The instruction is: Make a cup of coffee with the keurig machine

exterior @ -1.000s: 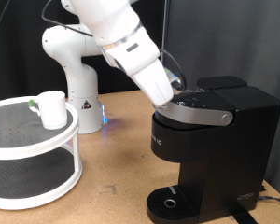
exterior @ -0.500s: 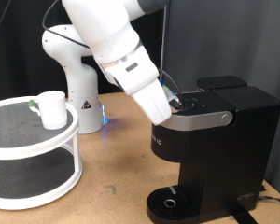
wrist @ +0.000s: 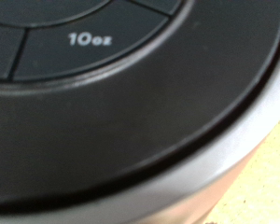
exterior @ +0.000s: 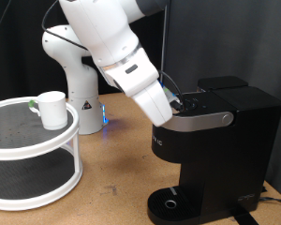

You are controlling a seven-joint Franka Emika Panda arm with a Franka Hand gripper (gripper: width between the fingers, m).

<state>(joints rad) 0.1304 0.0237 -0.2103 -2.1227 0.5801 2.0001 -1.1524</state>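
The black keurig machine (exterior: 220, 141) stands at the exterior view's right, its domed lid down and its silver-grey handle (exterior: 204, 119) low across the front. My gripper (exterior: 174, 107) is pressed against the lid's top. Its fingertips are hidden by the hand. The wrist view shows only the lid's button panel up close, with a "10oz" button (wrist: 89, 40); no fingers show there. The white cup (exterior: 52, 109) stands on the top tier of a round white shelf (exterior: 37, 141) at the exterior view's left, far from the gripper. The round drip tray (exterior: 170, 203) at the machine's base holds nothing.
The white robot base (exterior: 77, 75) stands behind the shelf on the brown table (exterior: 117, 169). A small green patch is on the cup's handle. A black curtain forms the backdrop.
The arm has swung down and slightly left over the last second, and the lid with its handle has sunk a little. Nothing has moved in the last half second.
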